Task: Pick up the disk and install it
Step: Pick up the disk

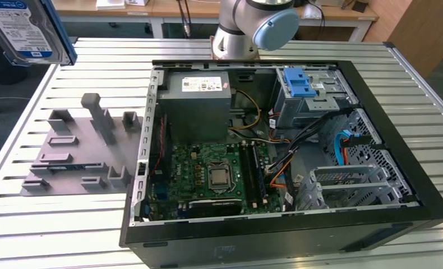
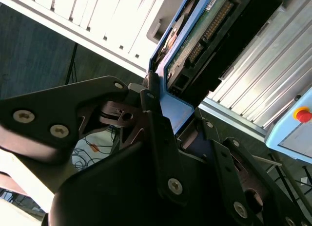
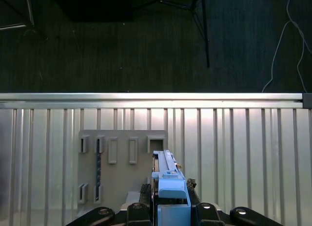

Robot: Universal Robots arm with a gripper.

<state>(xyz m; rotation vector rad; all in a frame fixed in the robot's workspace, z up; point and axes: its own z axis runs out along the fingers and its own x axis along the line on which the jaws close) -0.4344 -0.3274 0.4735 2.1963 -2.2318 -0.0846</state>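
The disk [image 1: 26, 29], silver with a blue-and-white label and blue side rails, hangs in the air at the exterior view's far upper left, beyond the table corner. In the second wrist view my gripper [image 2: 176, 122] is shut on the disk [image 2: 204, 38] at one end, black fingers [image 2: 155, 120] pressing its blue rail, the circuit-board side showing. The first wrist view has the disk [image 3: 168, 179] edge-on, held between the fingers [image 3: 139, 209] above the grey fixture plate [image 3: 122, 162].
An open computer case [image 1: 401, 168] lies on the slatted metal table [image 1: 57, 224], with a grey power-supply box [image 1: 199, 106] and a blue latch on a metal drive cage [image 1: 300, 84] inside. A grey fixture plate [image 1: 79, 151] sits beside the case. A red button [image 2: 302, 114] is nearby.
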